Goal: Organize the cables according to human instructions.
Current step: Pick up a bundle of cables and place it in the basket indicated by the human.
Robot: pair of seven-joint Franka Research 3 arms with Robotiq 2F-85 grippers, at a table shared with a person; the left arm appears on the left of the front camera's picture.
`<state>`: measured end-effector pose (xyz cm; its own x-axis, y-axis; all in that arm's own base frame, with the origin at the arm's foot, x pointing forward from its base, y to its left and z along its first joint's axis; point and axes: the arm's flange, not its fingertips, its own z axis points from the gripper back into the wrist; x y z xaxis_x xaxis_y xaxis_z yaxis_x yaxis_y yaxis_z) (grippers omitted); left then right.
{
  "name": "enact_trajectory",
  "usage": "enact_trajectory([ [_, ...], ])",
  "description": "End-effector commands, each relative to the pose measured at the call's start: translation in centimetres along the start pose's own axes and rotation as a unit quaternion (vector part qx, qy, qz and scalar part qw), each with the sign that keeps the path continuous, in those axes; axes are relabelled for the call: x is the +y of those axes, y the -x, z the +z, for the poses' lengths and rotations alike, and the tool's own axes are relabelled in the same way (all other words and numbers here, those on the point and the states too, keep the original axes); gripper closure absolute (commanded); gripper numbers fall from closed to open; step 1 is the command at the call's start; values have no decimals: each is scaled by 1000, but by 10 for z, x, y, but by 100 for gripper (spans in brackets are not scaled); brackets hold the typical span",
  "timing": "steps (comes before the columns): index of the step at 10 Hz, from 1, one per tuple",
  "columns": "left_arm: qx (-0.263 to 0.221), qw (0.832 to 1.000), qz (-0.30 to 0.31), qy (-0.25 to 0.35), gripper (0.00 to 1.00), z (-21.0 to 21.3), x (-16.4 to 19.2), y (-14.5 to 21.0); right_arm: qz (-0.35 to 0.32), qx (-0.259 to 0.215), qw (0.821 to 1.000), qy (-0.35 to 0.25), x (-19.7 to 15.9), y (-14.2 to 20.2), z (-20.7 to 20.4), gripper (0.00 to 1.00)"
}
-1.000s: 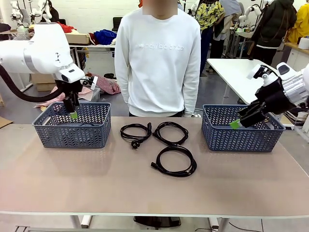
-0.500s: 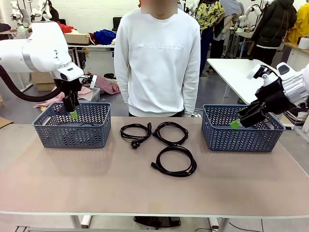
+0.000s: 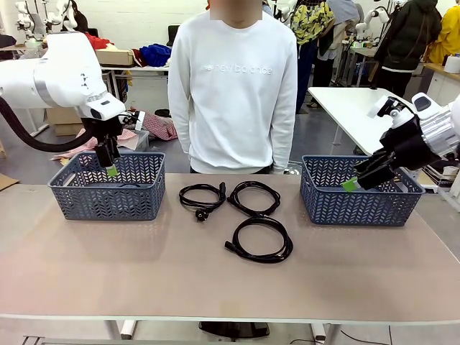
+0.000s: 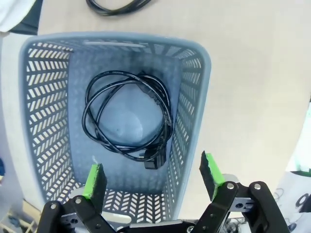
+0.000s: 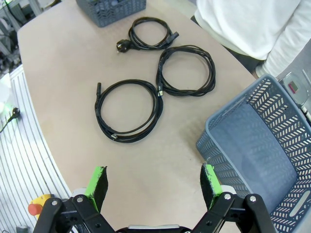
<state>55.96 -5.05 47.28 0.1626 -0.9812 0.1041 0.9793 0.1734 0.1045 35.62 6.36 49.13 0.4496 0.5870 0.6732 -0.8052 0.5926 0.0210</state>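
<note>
Judged step: left gripper [image 4: 153,172] clears left basket [image 4: 194,97], then fetches whichever coil person [image 3: 233,93] names. Rise above rim first; descend straight over bundled strands, not plug end (loose loops spill easily). Left jaws wide, empty, above basket at far-left corner of table [image 3: 144,280]; one cable [image 4: 154,160] coiled on basket floor below pads [image 4: 95,179], apart. Right gripper [image 5: 153,177] wide, empty, near right basket [image 5: 262,131]; three cables [image 5: 131,136] lie mid-table toward far edge, well apart.

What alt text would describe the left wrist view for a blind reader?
One coiled black power cord lies inside a blue-grey basket, seen from above. The left gripper hangs open over the basket's near end, fingers empty. Part of another cord lies on the table beyond.
</note>
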Motion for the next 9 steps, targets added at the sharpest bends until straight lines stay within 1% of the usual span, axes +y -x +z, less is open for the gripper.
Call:
enact_trajectory([
  [1, -1, 1000, 0, 0, 0, 0, 0, 0, 5, -7, 1000, -6, -2, 0, -1, 0],
  [3, -48, 999, 4, -18, 0, 6, -15, -26, 5, -7, 1000, -6, -2, 0, -1, 0],
  [5, -79, 997, -6, -20, 0, 3, -38, -48, 5, -7, 1000, -6, -2, 0, -1, 0],
  [7, -120, 992, 1, -26, 0, -2, -65, -61, 5, -7, 1000, -6, -2, 0, -1, 0],
  [9, -145, 989, 7, -34, 0, -14, -96, -76, 5, -7, 1000, -6, -2, 0, -1, 0],
])
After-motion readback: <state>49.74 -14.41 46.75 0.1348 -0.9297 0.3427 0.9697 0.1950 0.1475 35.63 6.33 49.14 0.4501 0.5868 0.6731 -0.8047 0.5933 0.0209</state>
